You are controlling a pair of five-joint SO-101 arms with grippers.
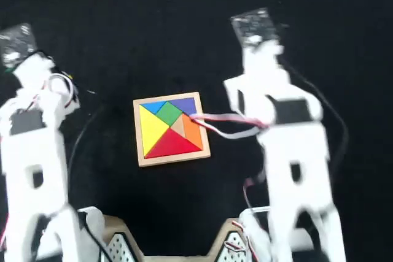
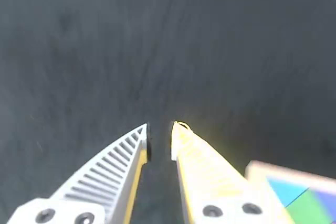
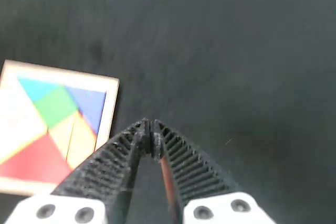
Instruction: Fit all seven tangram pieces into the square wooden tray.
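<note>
The square wooden tray lies mid-table, packed with several coloured tangram pieces: a yellow triangle, a red triangle, a green square, blue and orange ones. My left gripper hangs over bare black cloth left of the tray, open by a narrow gap, nothing between its fingers. The tray's corner sits beside its yellow finger. My right gripper is shut and holds nothing, over the cloth to the right of the tray and beyond it. The arms stand left and right.
Pink and white cables run from the right arm across the tray's right edge. Black cloth covers the whole table. The arm bases and clamps line the near edge.
</note>
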